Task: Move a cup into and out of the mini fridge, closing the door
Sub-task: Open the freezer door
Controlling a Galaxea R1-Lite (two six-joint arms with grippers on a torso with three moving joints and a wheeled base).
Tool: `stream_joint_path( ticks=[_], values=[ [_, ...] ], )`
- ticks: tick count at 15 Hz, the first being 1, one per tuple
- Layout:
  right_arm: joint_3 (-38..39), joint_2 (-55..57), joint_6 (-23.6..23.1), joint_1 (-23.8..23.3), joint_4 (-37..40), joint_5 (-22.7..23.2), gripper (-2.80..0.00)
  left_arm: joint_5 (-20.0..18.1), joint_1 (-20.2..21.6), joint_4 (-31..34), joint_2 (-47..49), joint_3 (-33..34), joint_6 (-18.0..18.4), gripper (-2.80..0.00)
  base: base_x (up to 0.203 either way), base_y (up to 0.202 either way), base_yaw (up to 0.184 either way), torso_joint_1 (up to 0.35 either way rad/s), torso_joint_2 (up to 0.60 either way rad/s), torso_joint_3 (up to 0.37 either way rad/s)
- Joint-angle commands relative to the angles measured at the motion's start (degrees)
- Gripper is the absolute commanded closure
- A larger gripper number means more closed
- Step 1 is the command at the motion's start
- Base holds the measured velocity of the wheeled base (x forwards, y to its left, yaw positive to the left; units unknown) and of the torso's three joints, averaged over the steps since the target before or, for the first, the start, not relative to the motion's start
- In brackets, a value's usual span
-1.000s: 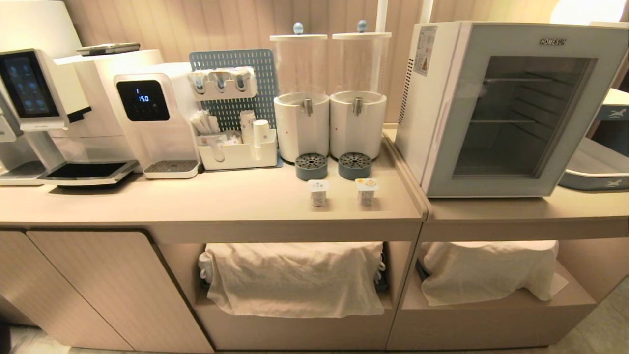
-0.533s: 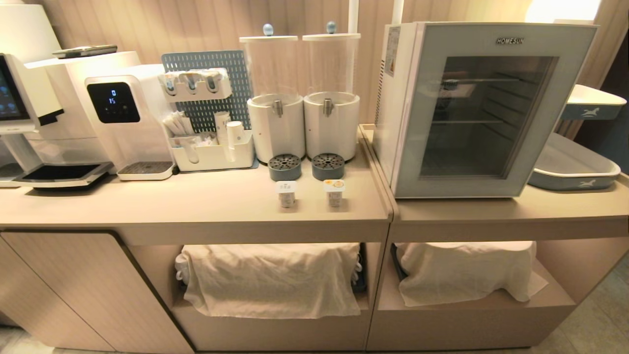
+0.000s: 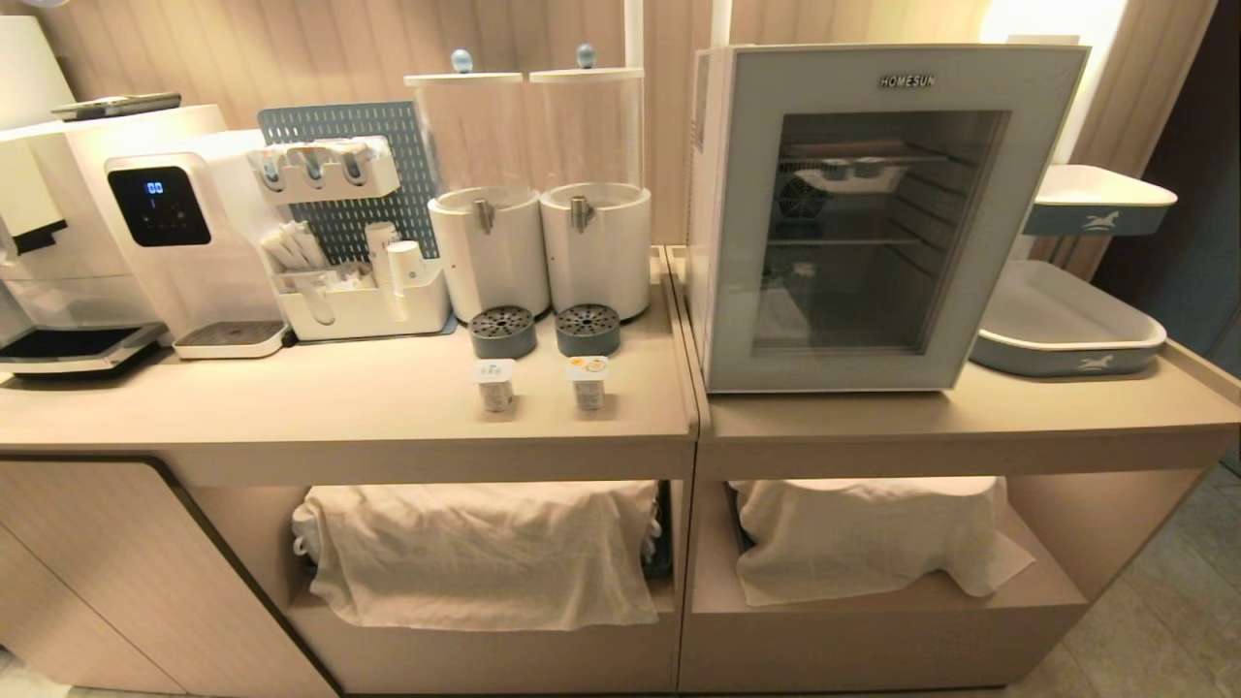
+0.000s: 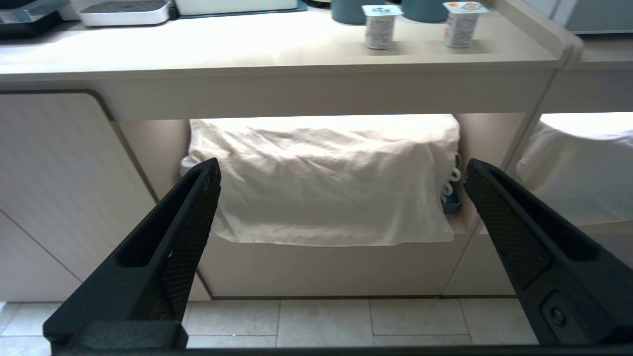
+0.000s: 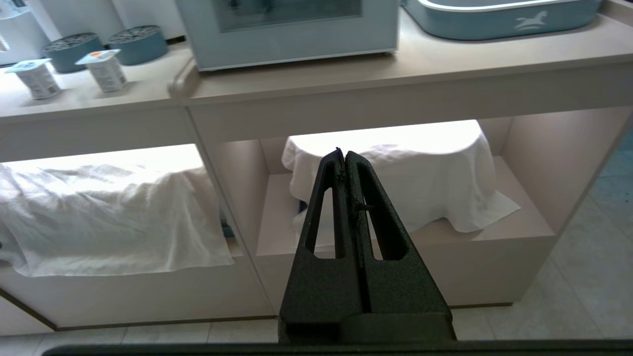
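Everything in the head view sits further to the left than one second ago, so the camera has moved to the right; the things themselves did not move on the table (image 3: 388, 407).

On the right part of the table stands the mini fridge (image 3: 703, 223), white and boxy. Its door (image 3: 1008, 233) is closed, with a dark glass window and the word "HOMESUN" at the top. Through the glass the wire shelves can be seen. Just right of the fridge lies a blue and white tray (image 3: 1066, 339), and a second one stands behind it, higher up.

Left of the fridge, at the far side of the table, stand two clear dispensers (image 3: 538, 194) on white bases, each with a round grey drip cup in front. Further left are a blue pegboard organiser (image 3: 339, 165), a white water machine (image 3: 165, 233) with a dark display, and a coffee machine at the left edge.

Below the table, two open shelves each hold something covered by a white cloth (image 3: 485, 553).

Two small sealed cups stand near the front edge of the table, well left of the fridge: the left cup (image 3: 494, 384) with a blue-white lid and the right cup (image 3: 588, 381) with an orange lid. They are close together but apart.

The left pincer (image 4: 341, 198) hangs low in front of the left shelf, with fingers spread wide and nothing between them. The right pincer (image 5: 344, 154) hangs low in front of the right shelf, with fingers pressed together and holding nothing.
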Motion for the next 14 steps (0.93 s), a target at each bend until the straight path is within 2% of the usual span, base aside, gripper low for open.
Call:
stream_joint_path(
  ticks=[1, 14],
  values=[
    [0.01, 0.10, 0.10, 0.00, -0.06, 0.00, 0.00, 0.02, 0.03, 0.00, -0.02, 0.00, -0.01, -2.80, 0.000, -0.196, 0.002, 0.007, 0.00, 0.002],
    [-0.08, 0.10, 0.10, -0.09, 0.03, -0.07, 0.00, -0.15, -0.04, -0.79, -0.02, 0.27, -0.01, -2.80, 0.000, -0.194, -0.001, 0.002, 0.00, 0.003]
  ],
)
